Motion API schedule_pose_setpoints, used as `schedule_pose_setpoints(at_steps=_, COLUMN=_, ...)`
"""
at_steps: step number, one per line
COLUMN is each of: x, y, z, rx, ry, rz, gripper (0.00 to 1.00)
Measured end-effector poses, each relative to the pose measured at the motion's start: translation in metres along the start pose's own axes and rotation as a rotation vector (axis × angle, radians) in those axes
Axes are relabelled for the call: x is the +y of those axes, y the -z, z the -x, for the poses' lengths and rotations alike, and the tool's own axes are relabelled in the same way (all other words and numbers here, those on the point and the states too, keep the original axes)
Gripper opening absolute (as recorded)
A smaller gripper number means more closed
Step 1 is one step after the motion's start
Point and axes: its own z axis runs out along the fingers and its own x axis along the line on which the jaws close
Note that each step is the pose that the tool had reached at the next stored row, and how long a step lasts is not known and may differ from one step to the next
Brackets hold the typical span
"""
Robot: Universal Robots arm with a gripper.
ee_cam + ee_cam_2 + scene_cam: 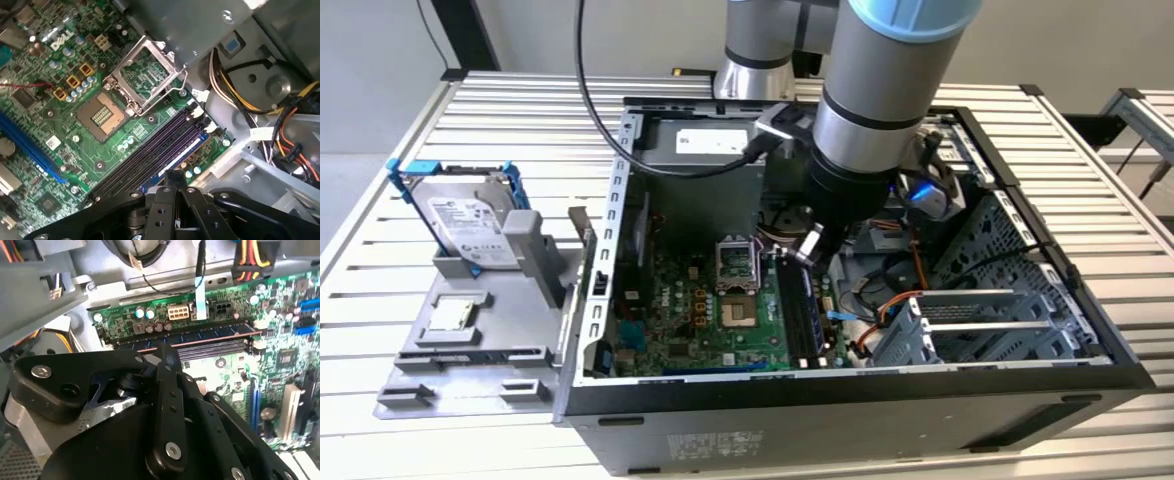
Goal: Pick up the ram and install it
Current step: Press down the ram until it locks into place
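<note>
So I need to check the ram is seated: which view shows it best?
The second wrist view: the ram lies along its slot, blue edge and chips visible. The first wrist view shows its blue edge beside the black slots; the exterior view, a thin strip.

Even, bright overhead light in the exterior view; both wrist views softer, slight blur, mild glare on the motherboard [100, 130], near foreground out of focus.

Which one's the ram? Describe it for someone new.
In the open case, find the long slots beside the CPU socket. The ram stands in the slot nearest the board's edge, close to the gripper. It is a thin blue stick with a row of dark chips; its neighbours are bare black slots.
</note>
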Motion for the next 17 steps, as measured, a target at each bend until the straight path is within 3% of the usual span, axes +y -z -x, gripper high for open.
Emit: schedule_pose_setpoints(at_steps=17, x=0.0, y=-0.0001, z=0.0, rx=-0.0011, ry=0.314, rz=0.0101, gripper=0.0)
